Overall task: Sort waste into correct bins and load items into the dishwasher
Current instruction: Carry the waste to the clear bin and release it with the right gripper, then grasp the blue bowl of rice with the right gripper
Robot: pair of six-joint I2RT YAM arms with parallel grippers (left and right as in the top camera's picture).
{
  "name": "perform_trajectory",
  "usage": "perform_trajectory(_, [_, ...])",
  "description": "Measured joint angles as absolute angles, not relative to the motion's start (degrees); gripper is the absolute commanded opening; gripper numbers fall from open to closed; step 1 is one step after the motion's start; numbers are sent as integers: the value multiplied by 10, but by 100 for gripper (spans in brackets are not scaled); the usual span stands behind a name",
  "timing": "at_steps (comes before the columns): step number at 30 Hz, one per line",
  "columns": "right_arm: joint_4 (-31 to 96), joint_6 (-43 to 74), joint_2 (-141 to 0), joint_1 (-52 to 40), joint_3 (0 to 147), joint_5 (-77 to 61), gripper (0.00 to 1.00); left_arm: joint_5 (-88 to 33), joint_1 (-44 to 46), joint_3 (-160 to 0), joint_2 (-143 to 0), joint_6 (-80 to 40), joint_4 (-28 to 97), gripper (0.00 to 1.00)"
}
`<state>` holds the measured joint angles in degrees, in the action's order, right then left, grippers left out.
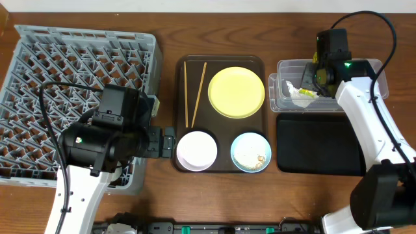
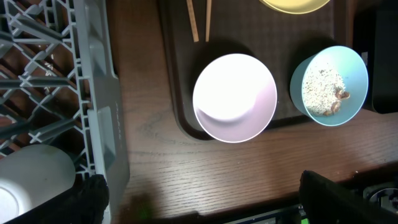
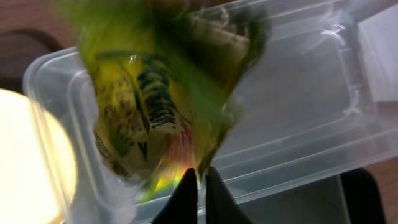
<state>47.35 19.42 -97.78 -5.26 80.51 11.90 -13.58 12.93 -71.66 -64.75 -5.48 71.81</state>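
And there's the dark brown tray (image 1: 220,125) lying flat in the middle of the wooden table (image 1: 166,26), rounded corners and raised rim, long sides running from far edge to near edge, set about midway between the left and right edges, grain showing all round it.

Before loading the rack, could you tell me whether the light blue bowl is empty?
Not empty: the light blue bowl holds beige crumbs.
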Motion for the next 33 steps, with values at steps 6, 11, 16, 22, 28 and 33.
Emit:
perform_trajectory(6, [465, 204, -980, -53, 805, 135, 41, -136, 129, -717, -648, -55, 718, 98])
perform_trajectory(11, [460, 190, -977, -53, 805, 100, 25, -136, 129, -717, -648, -55, 718, 98])
perform_trajectory(16, [462, 161, -954, -54, 805, -13, 22, -136, 129, -717, -648, -55, 718, 98])
perform_trajectory(22, [545, 111, -945, -113, 805, -143, 45, -136, 129, -717, -648, -55, 718, 98])
perform_trajectory(28, [610, 92, -945, -252, 805, -162, 47, -136, 129, -717, -648, -55, 718, 98])
perform_trajectory(33, [615, 150, -954, -349, 805, -114, 49, -136, 129, -717, -648, -55, 718, 98])
